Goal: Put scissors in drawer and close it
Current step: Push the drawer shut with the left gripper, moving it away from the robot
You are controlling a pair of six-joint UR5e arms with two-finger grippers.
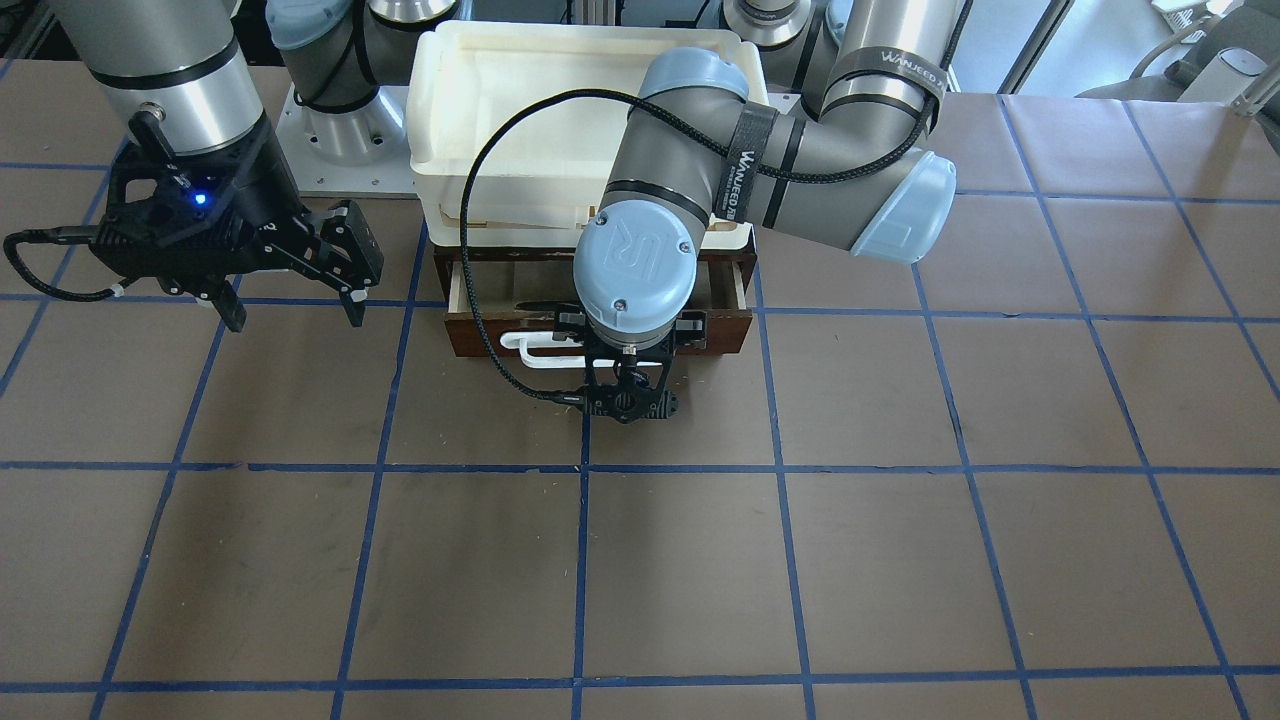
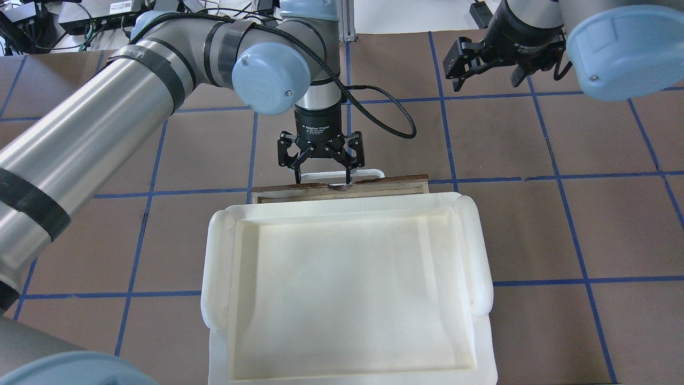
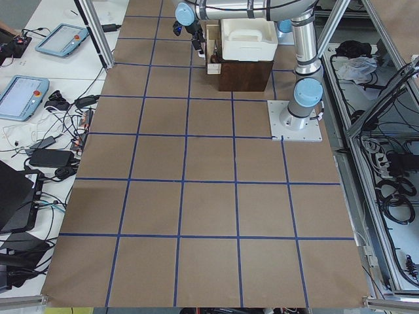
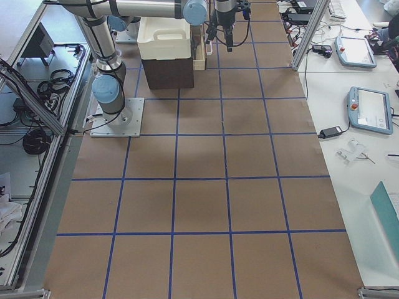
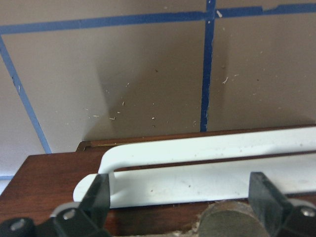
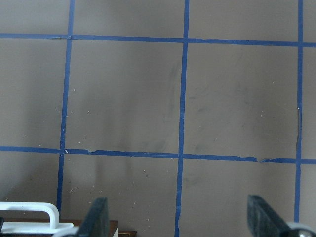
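The drawer (image 1: pixel 600 305) stands part open under the tray (image 2: pixel 347 289). The left gripper (image 2: pixel 322 172) hangs at the drawer's front by its handle (image 5: pixel 197 168), fingers spread. The right gripper (image 2: pixel 483 72) hovers well aside of the drawer, fingers apart. The scissors are hidden from view.

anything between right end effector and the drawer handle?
Nothing: bare brown table between the right end effector and the white handle of the drawer, per the front-facing view.
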